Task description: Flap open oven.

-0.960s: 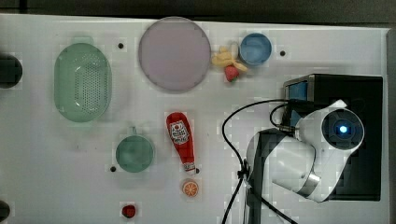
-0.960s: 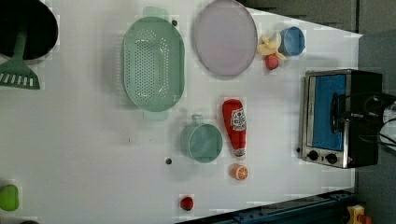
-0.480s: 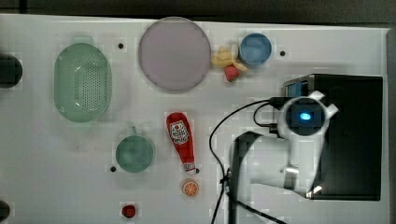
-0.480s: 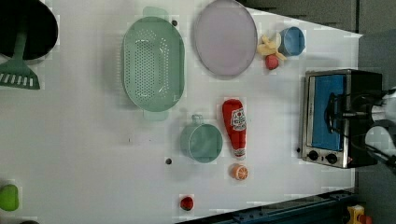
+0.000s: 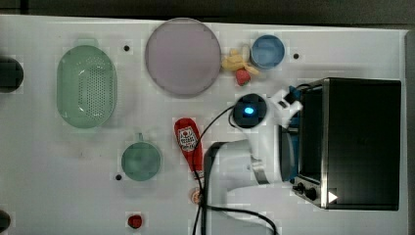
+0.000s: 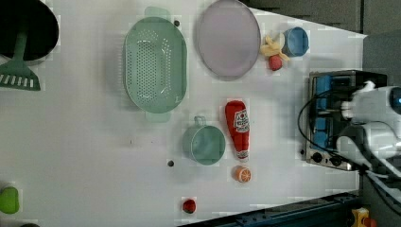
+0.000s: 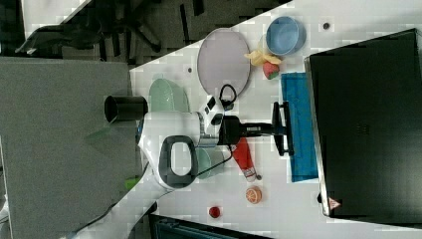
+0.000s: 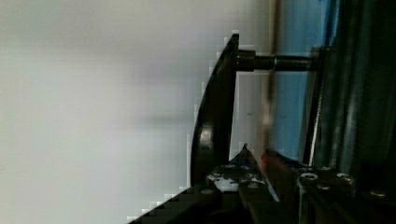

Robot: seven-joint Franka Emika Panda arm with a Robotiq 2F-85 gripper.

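The oven is a black box at the top view's right, with a silver front frame and two knobs. Its blue glass door hangs partly open toward the table, still close to the frame. My gripper reaches down from the right view's left and is shut on the door's black bar handle. In the wrist view the handle stands just off the blue glass, with my gripper at its lower end. My white arm stands in front of the oven.
A red ketchup bottle, a green mug and an orange slice lie beside my arm. Farther off are a purple plate, a blue bowl, toy fruit and a green colander. A black cable trails from my wrist.
My hand has moved toward the top view's left, away from the oven body, taking the handle with it. The door has swung from nearly closed to partly open.
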